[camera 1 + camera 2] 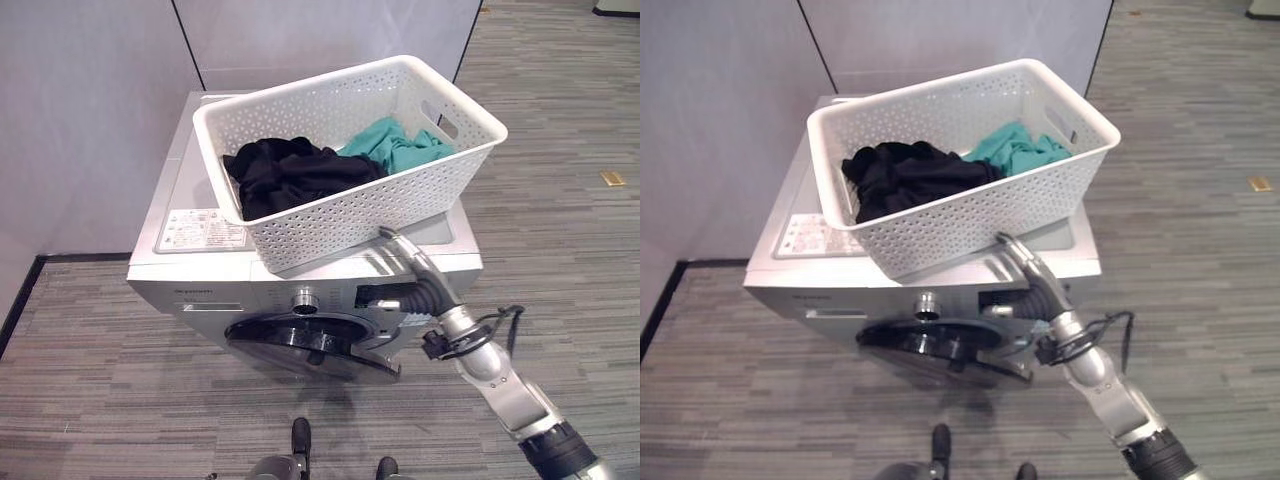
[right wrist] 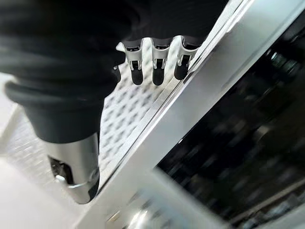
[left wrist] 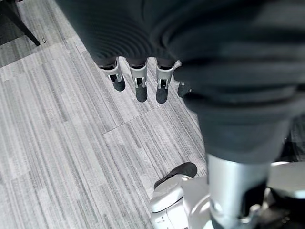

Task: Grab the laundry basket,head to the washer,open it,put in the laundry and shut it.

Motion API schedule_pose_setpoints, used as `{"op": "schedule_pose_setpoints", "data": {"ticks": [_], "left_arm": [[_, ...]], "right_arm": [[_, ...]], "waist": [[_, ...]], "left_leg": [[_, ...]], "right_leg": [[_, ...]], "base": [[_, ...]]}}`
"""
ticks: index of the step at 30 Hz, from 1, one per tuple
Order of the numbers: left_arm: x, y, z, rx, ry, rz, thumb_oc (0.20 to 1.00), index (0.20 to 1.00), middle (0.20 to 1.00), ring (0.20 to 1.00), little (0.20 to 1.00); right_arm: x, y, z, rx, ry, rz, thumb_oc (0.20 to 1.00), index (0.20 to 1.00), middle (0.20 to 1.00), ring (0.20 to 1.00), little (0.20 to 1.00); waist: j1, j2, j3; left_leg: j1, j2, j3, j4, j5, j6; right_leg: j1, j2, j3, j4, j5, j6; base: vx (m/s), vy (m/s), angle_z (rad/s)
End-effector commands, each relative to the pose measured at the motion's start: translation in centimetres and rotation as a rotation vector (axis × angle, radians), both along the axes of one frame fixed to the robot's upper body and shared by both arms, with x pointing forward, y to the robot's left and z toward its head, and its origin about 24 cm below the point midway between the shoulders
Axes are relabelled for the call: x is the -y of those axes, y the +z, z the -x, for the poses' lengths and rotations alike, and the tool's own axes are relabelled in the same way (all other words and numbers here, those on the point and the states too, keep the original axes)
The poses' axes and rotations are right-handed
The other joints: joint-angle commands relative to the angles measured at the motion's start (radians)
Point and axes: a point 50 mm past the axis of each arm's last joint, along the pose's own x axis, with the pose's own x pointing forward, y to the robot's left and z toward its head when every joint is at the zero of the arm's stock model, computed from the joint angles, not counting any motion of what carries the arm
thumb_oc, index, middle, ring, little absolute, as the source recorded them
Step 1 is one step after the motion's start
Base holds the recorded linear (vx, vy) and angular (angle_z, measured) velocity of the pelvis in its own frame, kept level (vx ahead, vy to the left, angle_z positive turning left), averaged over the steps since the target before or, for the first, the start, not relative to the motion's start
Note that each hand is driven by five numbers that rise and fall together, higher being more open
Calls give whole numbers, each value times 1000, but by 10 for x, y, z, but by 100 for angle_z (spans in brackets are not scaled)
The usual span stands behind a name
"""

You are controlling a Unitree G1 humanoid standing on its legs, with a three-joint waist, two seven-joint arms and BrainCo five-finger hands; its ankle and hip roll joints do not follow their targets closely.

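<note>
The white perforated laundry basket [image 1: 350, 100] stands askew on top of the silver washer [image 1: 185, 190]. It holds black clothes [image 1: 290, 175] and a teal garment [image 1: 400, 145]. The washer's round dark door [image 1: 300, 345] juts out from the front below a silver knob [image 1: 305, 300] and looks ajar. My right hand [image 1: 415, 265] is open, its straight fingers [image 2: 157, 67] lying along the washer's top front edge [image 2: 200, 95], right at the basket's lower wall [image 2: 128, 109]. My left hand [image 3: 138, 81] hangs open above the carpet.
Grey partition walls [image 1: 90, 110] close in behind and to the left of the washer. Striped grey carpet [image 1: 560, 130] stretches to the right, with a small yellow tag [image 1: 612, 178] lying on it.
</note>
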Motion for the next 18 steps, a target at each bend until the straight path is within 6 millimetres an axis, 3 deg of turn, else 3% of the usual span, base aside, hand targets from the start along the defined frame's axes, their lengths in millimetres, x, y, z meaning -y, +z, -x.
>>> {"op": "schedule_pose_setpoints", "data": {"ticks": [1,6,10,11,18], "left_arm": [[8,0,-18,31,-54,-19,1000,1000,1000,1000,1000],[1,0,-10,29,15,-66,1000,1000,1000,1000,1000],[-1,-1,-1,2,53,-69,1000,1000,1000,1000,1000],[-3,-1,3,-11,77,-73,1000,1000,1000,1000,1000],[-12,2,-2,18,88,-99,1000,1000,1000,1000,1000]], "right_arm": [[-26,-25,31,-146,224,40,1000,1000,1000,1000,1000],[11,-11,63,-62,79,56,1000,1000,1000,1000,1000],[29,-9,79,-81,1,52,1000,1000,1000,1000,1000],[37,-11,87,-103,-31,70,1000,1000,1000,1000,1000],[57,-43,116,-314,-41,234,1000,1000,1000,1000,1000]], "waist": [[45,24,-24],[-3,17,-32],[-27,11,-34],[-49,4,-32],[-79,-17,-28]], "left_leg": [[68,84,-23,12,-137,-58],[67,92,-7,12,-138,-68],[72,97,13,12,-141,-72],[77,103,28,12,-143,-73],[104,120,90,12,-153,-75]], "right_leg": [[-90,-102,-29,41,57,33],[-95,-93,-24,25,62,36],[-102,-86,-3,15,68,39],[-108,-80,12,14,72,41],[-127,-65,72,8,87,44]], "base": [[0,0,0],[4,-17,3],[-7,-25,-8],[-13,-31,-29],[-15,-18,-44]]}}
